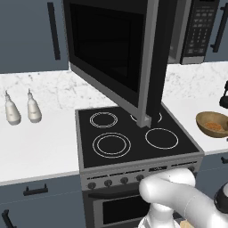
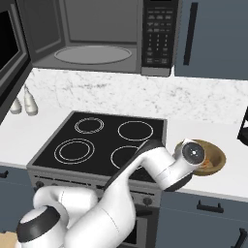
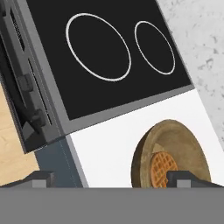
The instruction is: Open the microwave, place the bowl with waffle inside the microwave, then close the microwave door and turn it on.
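The microwave [image 2: 92, 41] hangs above the stove with its cavity exposed. The microwave door [image 1: 111, 49] stands swung wide open to the left, out over the cooktop. On the white counter right of the stove sits the brown bowl [image 3: 179, 140] with the waffle [image 3: 161, 168] in it. The bowl [image 1: 204, 120] also appears at the right edge of the left base view. In the right base view the arm's wrist partly covers the bowl [image 2: 216, 157]. My gripper [image 3: 113, 180] hovers above the counter, open and empty. One fingertip [image 3: 183, 178] is over the bowl's near side, the other off beside the stove front.
The black cooktop [image 1: 133, 136] with several burner rings lies under the open door, with oven knobs [image 1: 108, 182] along its front. Two white bottles [image 1: 21, 109] stand on the left counter. A dark appliance [image 1: 225, 100] stands just behind the bowl. The button panel [image 2: 157, 34] is on the microwave's right.
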### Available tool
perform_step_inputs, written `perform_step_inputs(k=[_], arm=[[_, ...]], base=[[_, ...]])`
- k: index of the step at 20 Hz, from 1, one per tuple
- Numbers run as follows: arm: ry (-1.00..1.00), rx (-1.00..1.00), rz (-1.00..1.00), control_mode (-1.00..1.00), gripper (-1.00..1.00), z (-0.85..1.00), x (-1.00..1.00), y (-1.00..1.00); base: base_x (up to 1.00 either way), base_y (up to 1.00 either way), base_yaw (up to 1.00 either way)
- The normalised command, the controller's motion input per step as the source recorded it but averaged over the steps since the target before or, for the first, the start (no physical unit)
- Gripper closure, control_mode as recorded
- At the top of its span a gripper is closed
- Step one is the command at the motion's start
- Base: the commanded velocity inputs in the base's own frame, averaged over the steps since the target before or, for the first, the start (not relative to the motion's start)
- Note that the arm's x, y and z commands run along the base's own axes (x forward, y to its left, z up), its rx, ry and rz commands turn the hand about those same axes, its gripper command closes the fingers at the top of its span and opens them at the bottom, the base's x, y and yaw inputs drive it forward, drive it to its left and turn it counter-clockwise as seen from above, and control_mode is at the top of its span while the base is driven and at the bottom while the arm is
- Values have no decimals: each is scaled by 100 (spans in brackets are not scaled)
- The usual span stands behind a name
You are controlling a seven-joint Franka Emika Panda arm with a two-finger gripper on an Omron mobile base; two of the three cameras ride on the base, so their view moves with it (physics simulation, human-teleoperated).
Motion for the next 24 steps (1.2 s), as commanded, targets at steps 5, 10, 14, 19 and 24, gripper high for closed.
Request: perform_step_inputs(k=[5, 10, 14, 19, 24], arm=[[0, -4, 3, -100, -100, -31, 26, -24], [0, -4, 3, -100, -100, -27, 31, -22], [0, -4, 2, -100, -100, -32, 36, -25], [0, -5, 1, -100, -100, -32, 38, -21], [0, -2, 1, -100, -100, -30, 41, -20]], base=[[0, 0, 0], [0, 0, 0], [0, 0, 0], [0, 0, 0], [0, 0, 0]])
